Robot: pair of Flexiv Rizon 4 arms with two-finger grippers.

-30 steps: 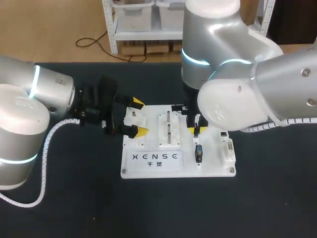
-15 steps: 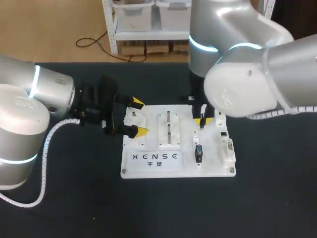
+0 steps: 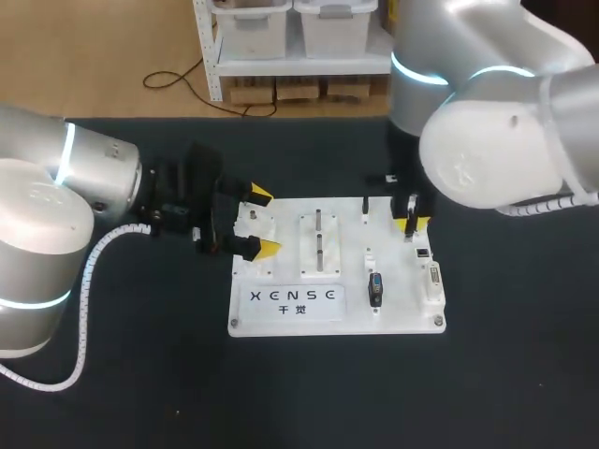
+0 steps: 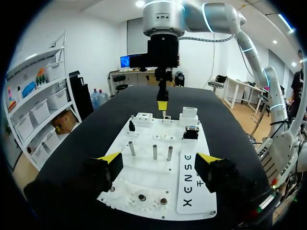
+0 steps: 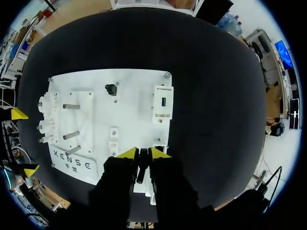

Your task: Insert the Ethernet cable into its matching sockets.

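Board (image 3: 402, 316) sits on table (image 3: 140, 393) between arms (image 3: 56, 187).

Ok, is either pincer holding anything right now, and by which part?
The right pincer pinches the dark Ethernet cable by its two sides, near one end. The left pincer is open, holding nothing.

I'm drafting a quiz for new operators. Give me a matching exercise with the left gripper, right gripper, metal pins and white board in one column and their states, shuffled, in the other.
Things:
1. left gripper
2. right gripper
3. metal pins
4. white board

States:
A. lying flat on the black table
B. fingers open, at the board's end
C. standing upright on the board
D. fingers shut on a black plug

Pairs: 1-B, 2-D, 3-C, 4-A.
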